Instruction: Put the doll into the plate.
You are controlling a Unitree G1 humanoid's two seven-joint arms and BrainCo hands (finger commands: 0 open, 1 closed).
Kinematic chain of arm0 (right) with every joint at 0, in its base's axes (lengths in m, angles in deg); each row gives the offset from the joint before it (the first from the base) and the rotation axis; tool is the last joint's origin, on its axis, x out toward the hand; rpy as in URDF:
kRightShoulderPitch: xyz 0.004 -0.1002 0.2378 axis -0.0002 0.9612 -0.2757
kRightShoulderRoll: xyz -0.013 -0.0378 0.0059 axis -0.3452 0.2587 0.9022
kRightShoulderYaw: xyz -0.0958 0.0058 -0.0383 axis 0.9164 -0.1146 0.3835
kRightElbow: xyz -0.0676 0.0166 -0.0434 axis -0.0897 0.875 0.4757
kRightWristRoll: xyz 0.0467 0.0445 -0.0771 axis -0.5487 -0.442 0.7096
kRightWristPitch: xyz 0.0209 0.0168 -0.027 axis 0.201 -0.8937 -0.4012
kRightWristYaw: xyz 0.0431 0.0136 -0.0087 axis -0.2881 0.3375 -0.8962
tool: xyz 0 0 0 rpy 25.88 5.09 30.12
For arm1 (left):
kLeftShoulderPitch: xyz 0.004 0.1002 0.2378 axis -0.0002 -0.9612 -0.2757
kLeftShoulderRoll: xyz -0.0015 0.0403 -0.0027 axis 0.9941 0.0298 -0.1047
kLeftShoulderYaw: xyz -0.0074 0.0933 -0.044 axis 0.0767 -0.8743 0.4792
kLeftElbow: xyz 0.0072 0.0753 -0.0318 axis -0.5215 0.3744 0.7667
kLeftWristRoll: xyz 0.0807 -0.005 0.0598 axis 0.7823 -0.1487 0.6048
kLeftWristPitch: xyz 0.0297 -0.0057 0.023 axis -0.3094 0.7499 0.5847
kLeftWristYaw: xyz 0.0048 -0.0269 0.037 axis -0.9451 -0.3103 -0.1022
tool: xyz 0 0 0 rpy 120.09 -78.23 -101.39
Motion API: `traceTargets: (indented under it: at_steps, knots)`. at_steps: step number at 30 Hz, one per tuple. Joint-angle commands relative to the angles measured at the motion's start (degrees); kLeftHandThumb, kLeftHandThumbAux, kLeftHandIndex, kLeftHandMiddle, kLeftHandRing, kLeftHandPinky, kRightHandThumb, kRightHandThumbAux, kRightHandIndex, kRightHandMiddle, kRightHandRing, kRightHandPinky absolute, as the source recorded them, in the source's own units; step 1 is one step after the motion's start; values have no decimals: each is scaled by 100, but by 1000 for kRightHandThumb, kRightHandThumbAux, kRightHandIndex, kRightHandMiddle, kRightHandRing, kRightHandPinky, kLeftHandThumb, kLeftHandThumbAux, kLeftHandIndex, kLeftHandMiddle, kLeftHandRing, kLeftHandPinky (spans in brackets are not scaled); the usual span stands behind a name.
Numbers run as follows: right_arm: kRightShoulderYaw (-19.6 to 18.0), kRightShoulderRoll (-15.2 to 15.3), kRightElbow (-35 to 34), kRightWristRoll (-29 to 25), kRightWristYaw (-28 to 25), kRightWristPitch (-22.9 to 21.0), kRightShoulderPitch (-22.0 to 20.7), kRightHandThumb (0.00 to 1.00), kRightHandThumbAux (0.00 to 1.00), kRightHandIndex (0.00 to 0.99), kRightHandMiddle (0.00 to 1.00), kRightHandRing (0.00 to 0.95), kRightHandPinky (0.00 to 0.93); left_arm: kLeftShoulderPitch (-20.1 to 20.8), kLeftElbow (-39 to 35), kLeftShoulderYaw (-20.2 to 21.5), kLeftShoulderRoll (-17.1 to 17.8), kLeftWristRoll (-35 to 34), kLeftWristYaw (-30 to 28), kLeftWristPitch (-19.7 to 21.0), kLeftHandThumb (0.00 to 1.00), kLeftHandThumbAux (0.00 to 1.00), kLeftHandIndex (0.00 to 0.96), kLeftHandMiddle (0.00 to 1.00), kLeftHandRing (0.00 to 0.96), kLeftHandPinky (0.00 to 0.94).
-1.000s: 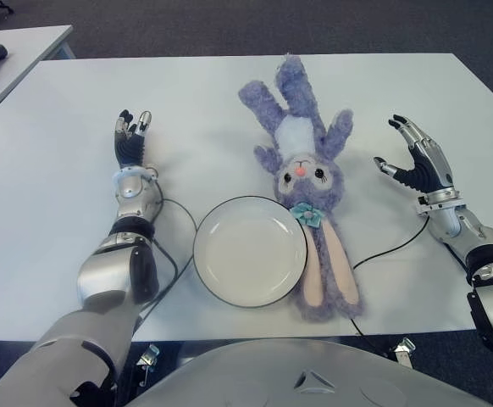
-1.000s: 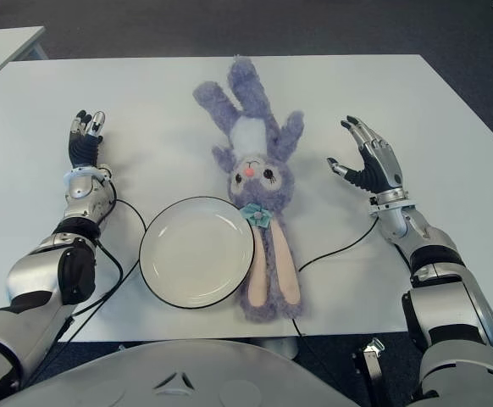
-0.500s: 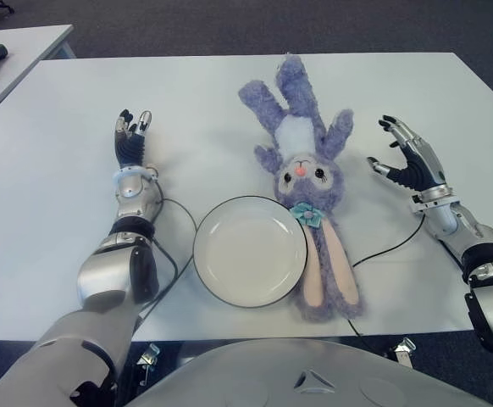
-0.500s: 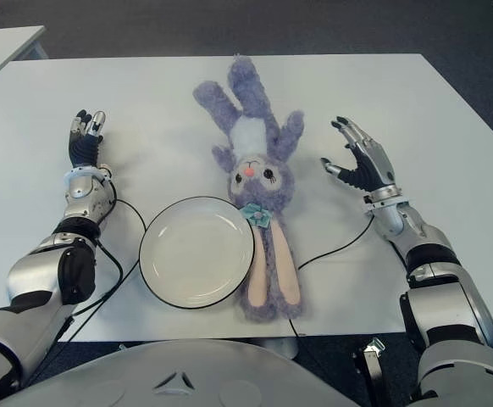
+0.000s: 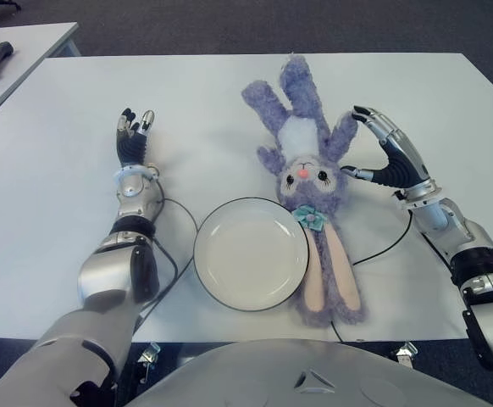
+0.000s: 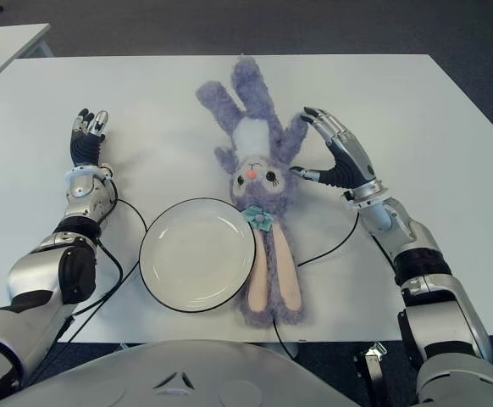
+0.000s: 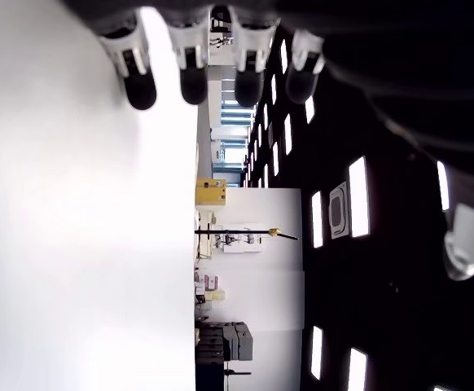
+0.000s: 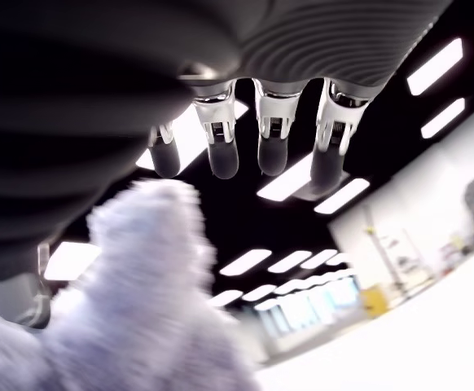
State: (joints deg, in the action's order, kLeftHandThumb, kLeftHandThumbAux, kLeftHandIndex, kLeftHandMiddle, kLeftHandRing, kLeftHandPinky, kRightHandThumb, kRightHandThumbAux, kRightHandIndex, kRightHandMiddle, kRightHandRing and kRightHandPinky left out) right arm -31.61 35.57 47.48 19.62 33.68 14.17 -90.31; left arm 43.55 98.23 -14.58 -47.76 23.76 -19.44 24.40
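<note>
Right robot hand (image 5: 388, 153) open, beside doll (image 5: 307, 182)

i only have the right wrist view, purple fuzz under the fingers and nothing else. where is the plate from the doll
Observer: The plate sits on the table on the robot's left of the doll, its rim against the doll's long ears.
Operator: is the right robot hand gripping yet
Observer: Not yet. The right robot hand is open, arched at the doll's raised arm with its thumb by the head.
Operator: and the left one
Observer: The left robot hand shows on the plate's left, fingers extended, holding nothing.
</note>
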Motion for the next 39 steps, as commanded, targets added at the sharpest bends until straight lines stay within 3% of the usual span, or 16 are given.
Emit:
traceTargets:
  at_steps: [1, 9, 20, 39]
  knots:
    - [-146, -95, -373, -361, -575, -350, 330, 183, 449, 0, 5, 19, 48, -1124, 824, 13, -506, 1, -73, 723, 0, 509, 51, 83, 52, 17]
    - [-252, -195, -584, -477, -1005, -644, 399, 176, 455, 0, 6, 17, 43, -1140, 821, 14, -523, 2, -66, 689, 0, 503, 55, 90, 59, 29]
    - [-275, -306, -620, -464, -1314, -777, 382, 256, 468, 0, 7, 34, 94, -1131, 823, 19, -537, -5, -52, 714, 0, 507, 57, 88, 59, 25]
    - [-396, -400, -761, -299, -1206, -827, 468, 358, 521, 0, 29, 60, 135, -1135, 824, 36, -545, -17, -46, 711, 0, 505, 53, 88, 58, 24]
